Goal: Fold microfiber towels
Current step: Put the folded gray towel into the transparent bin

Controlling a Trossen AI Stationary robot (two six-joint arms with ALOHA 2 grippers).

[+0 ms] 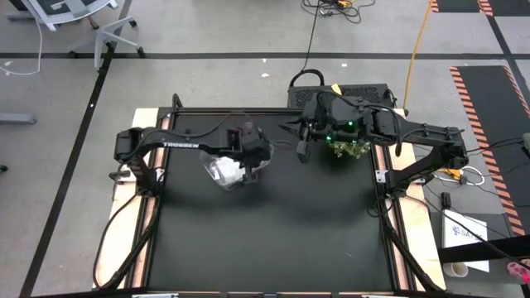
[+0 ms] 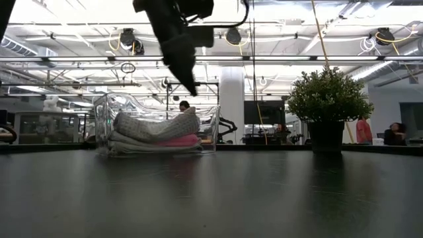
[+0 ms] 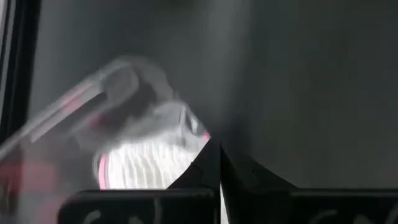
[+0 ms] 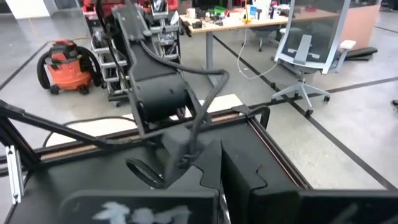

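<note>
High view shows my left gripper [image 1: 248, 153], fingers together and empty, directly over the clear bin [image 1: 225, 171] holding the stacked microfiber towels [image 2: 155, 132], their long axis apparently crosswise; my right gripper [image 1: 303, 141], likewise closed, waits farther off.

Illumination is even overhead room lighting. In the low view, ceiling fixtures [image 2: 231, 36] overexpose the background, and the dark tabletop [image 2: 211, 198] shows faint reflections. The left wrist view is heavily motion-blurred; the clear bin [image 3: 112, 124] smears. The right wrist view is mildly soft near its foreground.
</note>
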